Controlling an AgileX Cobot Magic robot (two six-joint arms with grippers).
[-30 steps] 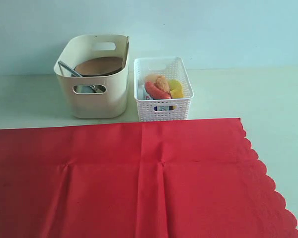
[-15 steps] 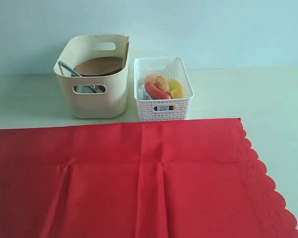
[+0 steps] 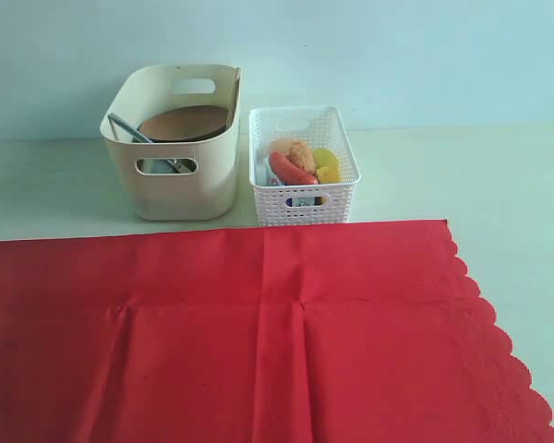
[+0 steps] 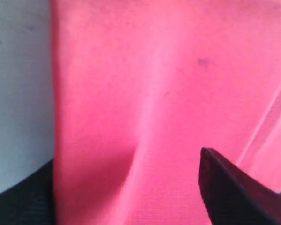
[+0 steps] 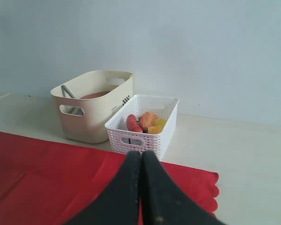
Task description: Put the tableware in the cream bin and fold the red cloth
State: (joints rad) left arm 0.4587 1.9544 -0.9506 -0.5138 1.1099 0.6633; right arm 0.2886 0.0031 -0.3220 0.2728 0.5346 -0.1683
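**Left gripper open over the cloth, right one shut and away: the fold could go crooked**

Left gripper point(image 4: 126, 157) hangs low over the red cloth point(image 3: 277, 332) with its jaws apart and nothing between them but flat fabric. The right gripper point(image 5: 140, 157) has its fingers pressed together on nothing. It sits high at the near right, looking across at the bins.

The cloth lies spread across the near half of the table point(image 3: 499, 175), unfolded, with a few creases. Its scalloped edge is on the right and its far edge is just short of the bins. In the cream bin point(image 3: 171, 175) I can see a brown plate point(image 3: 185, 122) and a metal utensil point(image 3: 125, 126). Nothing is loose on the table, so I judge the folding is what remains.

My worries are these:
- Closing on flat cloth may skate over it and catch nothing, or grab only a small pucker.
- With only one side held, the lift would drag the cloth askew and the edges would not meet.
- A fold carried too far could sweep the white basket point(image 3: 305, 198) of food, which looks light enough to shove or tip.
- The creases may steer the fold line off.
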